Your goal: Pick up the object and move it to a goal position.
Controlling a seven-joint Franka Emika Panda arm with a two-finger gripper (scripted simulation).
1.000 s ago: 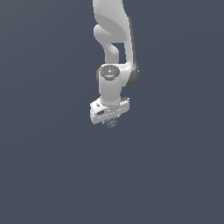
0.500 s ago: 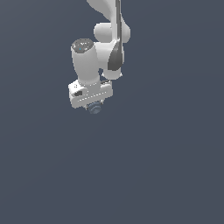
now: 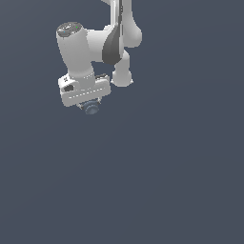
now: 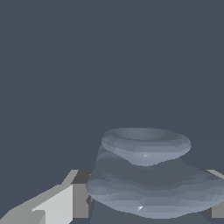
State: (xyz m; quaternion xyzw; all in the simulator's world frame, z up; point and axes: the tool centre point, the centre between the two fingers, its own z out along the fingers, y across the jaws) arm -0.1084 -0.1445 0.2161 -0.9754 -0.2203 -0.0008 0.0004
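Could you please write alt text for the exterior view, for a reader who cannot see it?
A white robot arm's gripper holds a small blue-grey object beneath its head, at the exterior view's upper left, against a plain dark grey background.

Your exterior view sits far back and looks at the lower part of the arm [image 3: 114, 43] against plain grey. Your wrist view rides on the arm, very close (almost touching), facing the object [image 4: 153, 179]. Both views share that object [image 3: 90, 107] under the gripper [image 3: 88, 106].
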